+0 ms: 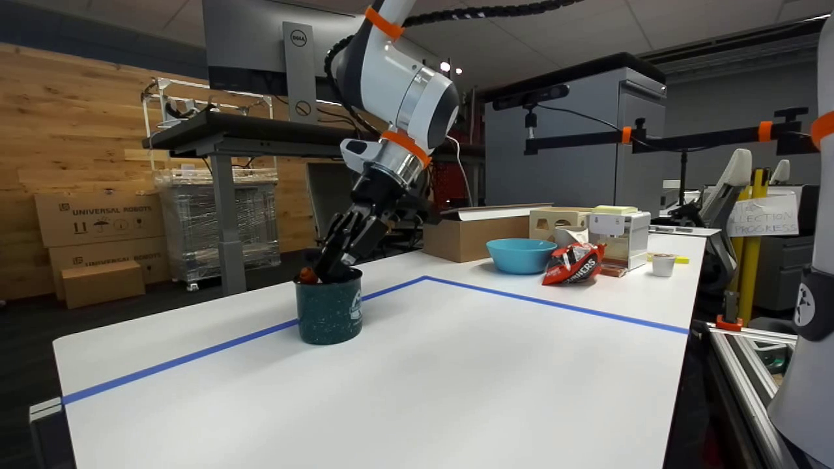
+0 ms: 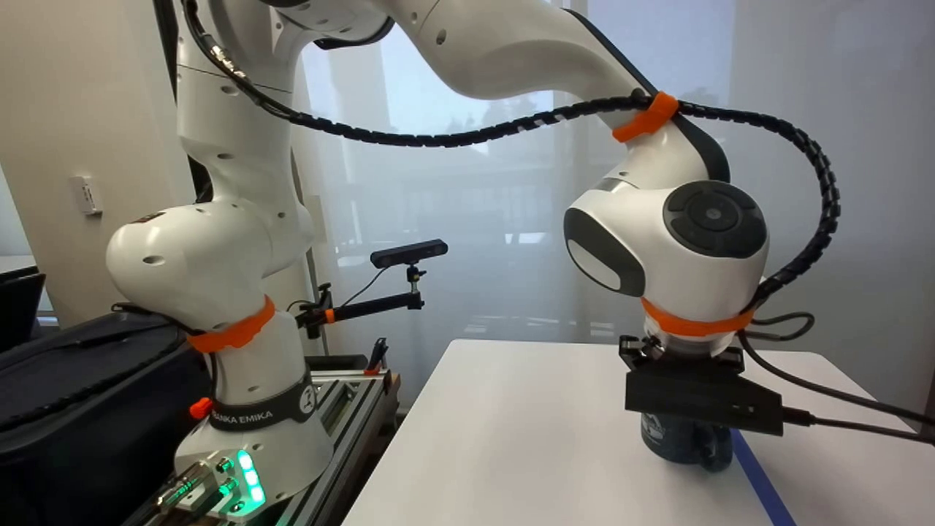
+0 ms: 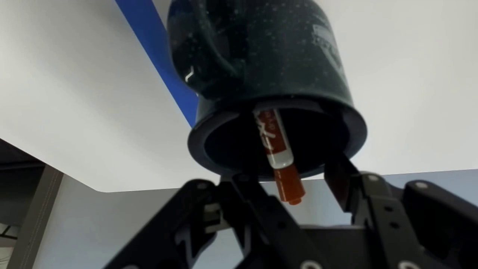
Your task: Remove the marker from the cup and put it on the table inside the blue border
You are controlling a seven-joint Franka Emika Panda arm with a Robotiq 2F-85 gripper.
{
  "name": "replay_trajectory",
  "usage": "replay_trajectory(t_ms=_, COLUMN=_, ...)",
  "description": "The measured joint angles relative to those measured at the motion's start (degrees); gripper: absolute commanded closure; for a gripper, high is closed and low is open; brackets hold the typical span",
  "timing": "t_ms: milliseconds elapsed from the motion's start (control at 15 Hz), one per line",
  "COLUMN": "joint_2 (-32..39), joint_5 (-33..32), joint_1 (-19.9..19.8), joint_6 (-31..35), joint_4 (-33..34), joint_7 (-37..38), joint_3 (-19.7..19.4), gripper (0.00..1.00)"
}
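A dark green speckled cup (image 1: pixel 329 309) stands upright on the white table (image 1: pixel 469 391), right by the blue border line (image 1: pixel 521 297). It also shows in an exterior view (image 2: pixel 683 440), partly behind the wrist camera. In the wrist view the cup (image 3: pixel 269 56) appears with its mouth downward in the picture. The marker (image 3: pixel 274 138), white with a red-brown label and orange cap, leans in the cup with its cap past the rim. My gripper (image 3: pixel 289 162) is open, its fingertips at the cup's mouth on either side of the marker, with a visible gap at the right finger. The marker's lower end is hidden.
A blue bowl (image 1: pixel 521 255), a red snack bag (image 1: pixel 573 264), a cardboard box (image 1: pixel 479 234), a white-framed box (image 1: pixel 619 238) and a small white cup (image 1: pixel 663 264) stand at the table's far end, outside the blue border. The cup's handle (image 2: pixel 714 447) faces the tape side.
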Motion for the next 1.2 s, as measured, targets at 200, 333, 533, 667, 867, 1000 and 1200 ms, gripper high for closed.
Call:
replay_trajectory(t_ms=200, joint_2=0.1, joint_5=0.0, joint_1=0.0, joint_6=-0.5, joint_4=0.1, joint_7=-0.7, joint_3=0.0, gripper=0.52)
replay_trajectory(t_ms=333, joint_2=0.1, joint_5=0.0, joint_1=0.0, joint_6=-0.8, joint_4=0.2, joint_7=-1.4, joint_3=0.0, gripper=0.50)
replay_trajectory(t_ms=533, joint_2=0.1, joint_5=0.0, joint_1=0.0, joint_6=-0.9, joint_4=0.2, joint_7=-2.6, joint_3=0.0, gripper=0.48)
replay_trajectory(t_ms=667, joint_2=0.3, joint_5=0.0, joint_1=0.0, joint_6=-1.0, joint_4=0.2, joint_7=-3.5, joint_3=0.0, gripper=0.50)
replay_trajectory(t_ms=867, joint_2=0.8, joint_5=0.0, joint_1=0.0, joint_6=-1.1, joint_4=0.4, joint_7=-5.1, joint_3=0.0, gripper=0.52)
replay_trajectory(t_ms=1000, joint_2=1.2, joint_5=0.0, joint_1=-0.1, joint_6=-1.4, joint_4=0.6, joint_7=-6.3, joint_3=0.0, gripper=0.50)
replay_trajectory(t_ms=1200, joint_2=1.9, joint_5=0.0, joint_1=-0.5, joint_6=-2.4, joint_4=1.4, joint_7=-8.2, joint_3=0.0, gripper=0.50)
